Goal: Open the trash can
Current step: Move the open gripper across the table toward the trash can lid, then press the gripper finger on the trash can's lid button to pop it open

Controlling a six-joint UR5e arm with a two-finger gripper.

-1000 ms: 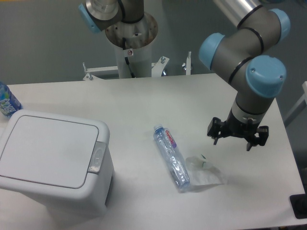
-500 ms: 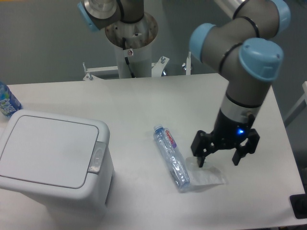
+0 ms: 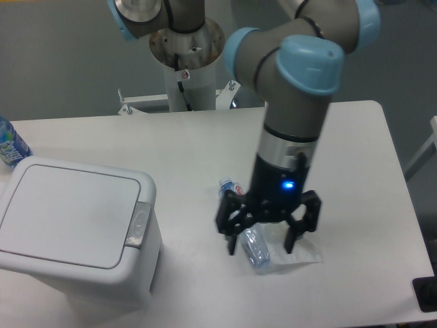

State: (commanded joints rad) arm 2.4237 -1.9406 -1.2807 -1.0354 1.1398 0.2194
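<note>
Table (image 3: 205,137) was white, w/ the arm's base post at its far edge. Bin (image 3: 72,232) sat at the near left corner of the table, lid (image 3: 68,213) shut flat, grey latch (image 3: 139,223) on the rim side facing the bottle. Arm (image 3: 293,102) reached down from upper right of the bin, well apart from it, blue light lit on the wrist. Gripper (image 3: 268,240) hung right of the bin, over the clear bottle (image 3: 254,247), fingers spread wide w/ nothing held; one finger (image 3: 232,239) on the bin side of the bottle, the other on the far side. Bottle lay on its side, right of the bin, cap end away from the camera, mostly hidden by the gripper. Crumpled clear wrap (image 3: 300,254) lay just right of the bottle. A 2nd bottle (image 3: 9,145), blue label, stood just behind the bin at the table's left edge.
</note>
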